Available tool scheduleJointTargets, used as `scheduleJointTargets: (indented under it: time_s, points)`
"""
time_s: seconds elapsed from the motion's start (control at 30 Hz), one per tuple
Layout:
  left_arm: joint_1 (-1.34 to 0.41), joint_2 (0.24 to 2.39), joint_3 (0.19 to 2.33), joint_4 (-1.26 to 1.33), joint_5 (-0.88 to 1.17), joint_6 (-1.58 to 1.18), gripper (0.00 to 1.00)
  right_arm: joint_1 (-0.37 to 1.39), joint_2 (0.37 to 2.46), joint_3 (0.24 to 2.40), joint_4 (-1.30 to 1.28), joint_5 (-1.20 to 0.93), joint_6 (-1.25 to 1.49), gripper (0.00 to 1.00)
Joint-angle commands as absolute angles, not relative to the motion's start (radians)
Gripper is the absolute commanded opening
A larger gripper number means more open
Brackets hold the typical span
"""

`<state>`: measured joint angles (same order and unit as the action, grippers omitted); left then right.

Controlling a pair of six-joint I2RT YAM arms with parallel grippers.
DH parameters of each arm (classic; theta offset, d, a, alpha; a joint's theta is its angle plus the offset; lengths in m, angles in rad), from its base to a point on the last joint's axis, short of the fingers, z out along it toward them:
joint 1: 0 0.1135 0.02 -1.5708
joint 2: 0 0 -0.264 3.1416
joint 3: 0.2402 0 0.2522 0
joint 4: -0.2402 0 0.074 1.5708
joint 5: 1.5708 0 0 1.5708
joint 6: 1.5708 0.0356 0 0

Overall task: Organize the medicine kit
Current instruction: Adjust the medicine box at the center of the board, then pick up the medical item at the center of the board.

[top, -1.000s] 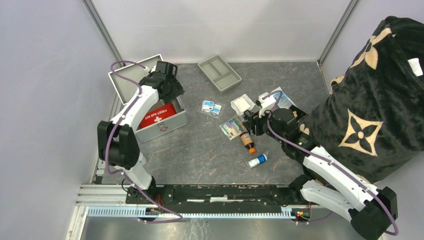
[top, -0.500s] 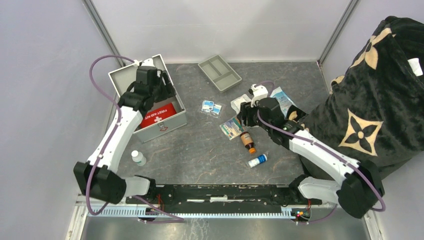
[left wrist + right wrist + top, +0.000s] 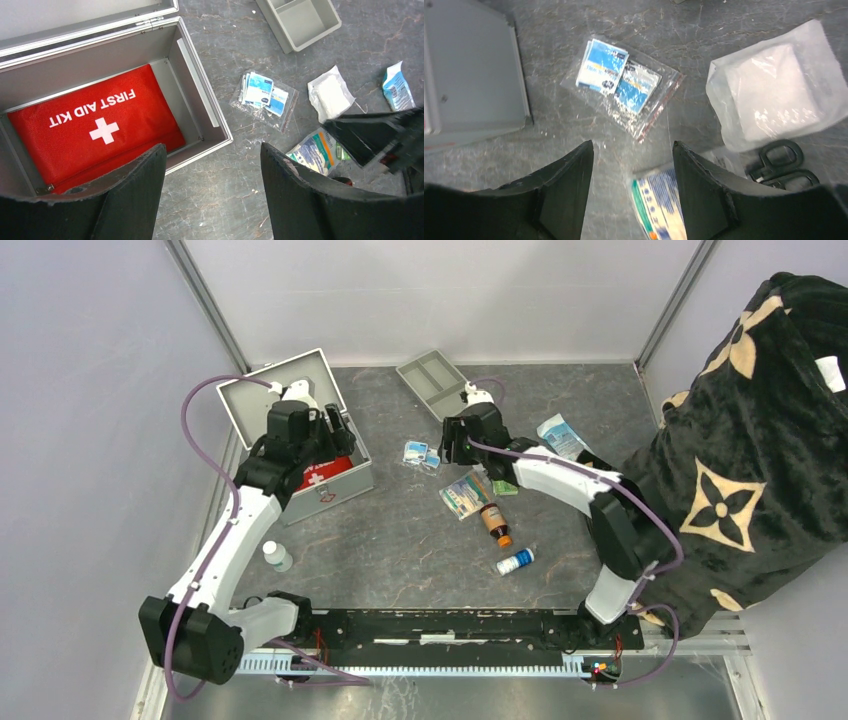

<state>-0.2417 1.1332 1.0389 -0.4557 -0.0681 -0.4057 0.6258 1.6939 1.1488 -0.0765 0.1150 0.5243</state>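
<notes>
The medicine kit (image 3: 340,483) is a silver-grey metal case at the left with its lid (image 3: 268,392) open. A red first-aid pouch (image 3: 100,125) lies flat inside it. My left gripper (image 3: 337,434) hovers open over the kit's right end; in the left wrist view its fingertips (image 3: 212,170) frame the kit's corner and bare table. My right gripper (image 3: 452,446) is open and empty above the table. Just ahead of it (image 3: 633,155) lies a clear bag of blue packets (image 3: 621,82).
A white gauze pack (image 3: 774,90), black scissors (image 3: 781,162) and a green-blue packet (image 3: 465,493) lie near my right gripper. A brown bottle (image 3: 493,520), a blue-white vial (image 3: 516,561), a white bottle (image 3: 276,556), a divided grey tray (image 3: 438,385) and a dark blanket (image 3: 760,440) are also here.
My right arm swung left and away, from above the brown bottle to the clear bag, its jaws widening. My left arm rose over the kit, uncovering the white bottle.
</notes>
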Motion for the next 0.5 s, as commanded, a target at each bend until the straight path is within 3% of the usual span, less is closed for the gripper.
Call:
scheduleJointTargets:
  time_s: [0.0, 0.47]
  points:
    - [-0.239, 1.096, 1.024, -0.387, -0.069, -0.374, 0.75, 0.624, 1.819, 1.280, -0.098, 0.160, 0.622, 0.65]
    - [-0.239, 1.101, 1.027, -0.393, -0.051, -0.376, 0.74, 0.638, 2.106, 1.516, -0.182, 0.177, 0.483, 0.64]
